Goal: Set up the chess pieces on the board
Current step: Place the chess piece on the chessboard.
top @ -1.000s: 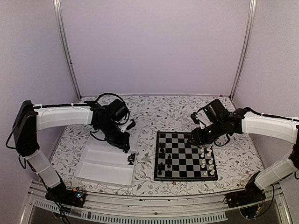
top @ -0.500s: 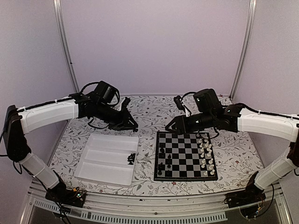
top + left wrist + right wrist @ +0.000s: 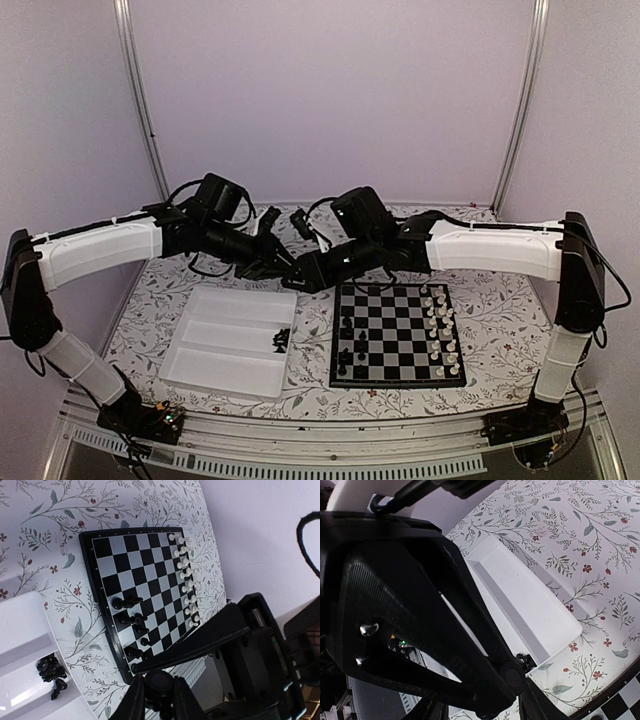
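Observation:
My left gripper (image 3: 288, 270) is shut on a tiny black chess piece (image 3: 159, 684), held in the air between the tray and the board (image 3: 395, 342). My right gripper (image 3: 303, 280) is open, its fingers (image 3: 200, 641) astride the left fingertips and the piece (image 3: 512, 672). Several black pieces (image 3: 348, 335) stand on the board's left side, also in the left wrist view (image 3: 131, 617). More black pieces (image 3: 281, 340) lie in a heap at the right end of the tray's middle compartment.
A white shallow tray (image 3: 225, 345) lies left of the board. Tiny white pieces (image 3: 440, 325) stand in two rows along the board's right side. The tabletop has a floral cloth. Both arms cross above the tray's far right corner.
My left gripper rose from the tray and moved right with a black piece. My right arm swung left from the board's white side and met it.

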Motion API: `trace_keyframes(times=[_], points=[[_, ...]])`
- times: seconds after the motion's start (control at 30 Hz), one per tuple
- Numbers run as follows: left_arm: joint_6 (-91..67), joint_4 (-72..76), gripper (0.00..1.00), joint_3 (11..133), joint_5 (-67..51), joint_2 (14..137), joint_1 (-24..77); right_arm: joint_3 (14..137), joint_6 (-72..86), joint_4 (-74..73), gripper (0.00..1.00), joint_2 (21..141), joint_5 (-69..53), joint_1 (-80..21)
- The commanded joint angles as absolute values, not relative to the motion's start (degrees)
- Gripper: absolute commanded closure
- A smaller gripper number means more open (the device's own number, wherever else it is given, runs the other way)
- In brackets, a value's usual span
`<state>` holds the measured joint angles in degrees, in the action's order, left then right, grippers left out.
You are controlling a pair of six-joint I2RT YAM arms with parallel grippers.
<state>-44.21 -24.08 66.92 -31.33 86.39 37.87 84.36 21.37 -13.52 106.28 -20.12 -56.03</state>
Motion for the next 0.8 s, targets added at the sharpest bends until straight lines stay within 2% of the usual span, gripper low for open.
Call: trace_keyframes(times=[0.0,0.3,0.53,0.77], points=[[-44.47,-21.89,0.80,66.15,-33.25,84.82,36.92,87.27,18.19,-15.99,0.51,106.92,-18.46,-56.07],[-44.69,-21.30,0.80,66.18,-32.49,84.55,36.66,87.37,15.45,-16.76,0.66,105.77,-18.89,-56.08],[-44.69,-21.01,0.80,65.79,-32.71,84.89,36.39,86.08,14.68,-16.28,0.87,103.69,-18.70,-56.10],[-44.44,-21.75,0.78,64.50,-29.40,83.26,35.11,83.19,14.46,-16.78,0.92,101.31,-17.92,-56.08]])
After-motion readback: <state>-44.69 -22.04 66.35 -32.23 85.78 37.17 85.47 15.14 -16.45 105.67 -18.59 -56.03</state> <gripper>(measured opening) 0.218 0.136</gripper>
